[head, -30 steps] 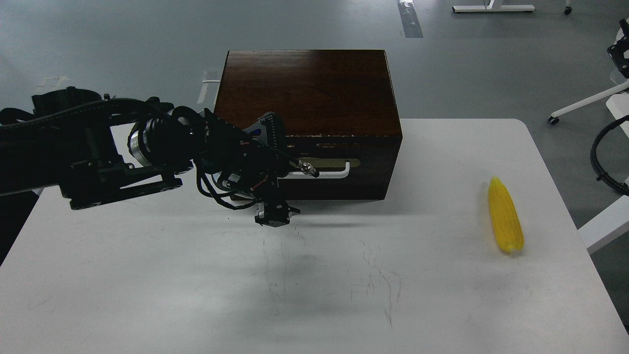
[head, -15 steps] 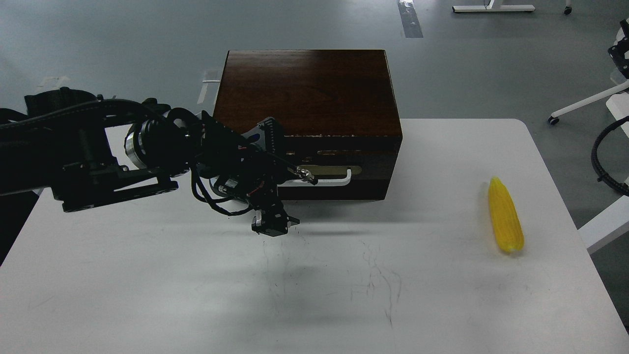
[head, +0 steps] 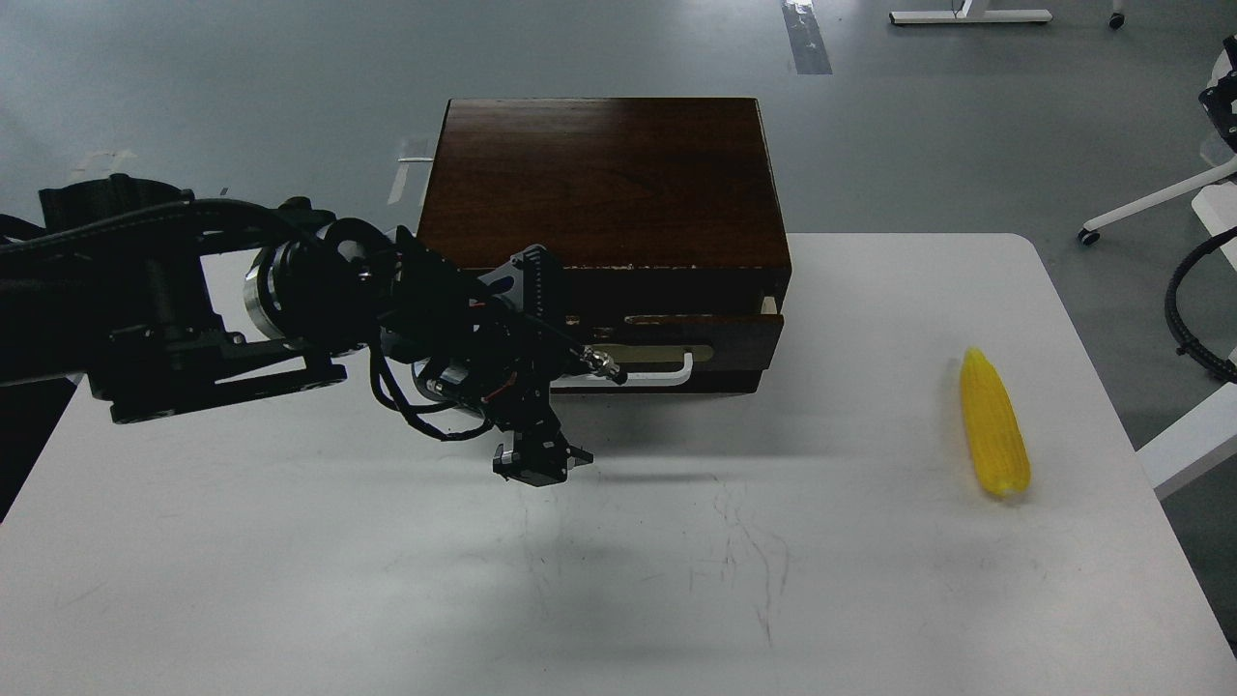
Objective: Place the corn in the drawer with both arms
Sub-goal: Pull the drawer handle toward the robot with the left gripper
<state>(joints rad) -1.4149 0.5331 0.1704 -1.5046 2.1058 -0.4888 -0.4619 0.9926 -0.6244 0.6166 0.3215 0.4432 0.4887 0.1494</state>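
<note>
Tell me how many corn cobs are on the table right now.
1. The corn lies on the table's right side, apart from the drawer. Any behind the left arm or inside the box would be hidden.

The left arm (head: pixel 174 309) is seen as a run of black, boxy links with matte housings. A polished silver joint ring (head: pixel 259 295) is set between two of its segments. Bundles of black cables (head: pixel 406 420) are looped loosely beneath the wrist, and thin red wires (head: pixel 498 372) are visible among them. A ribbed black bracket with a bluish plate (head: pixel 527 275) is mounted at the top of the wrist. A small silver connector (head: pixel 604 365) is carried on a thin black rod.
</note>
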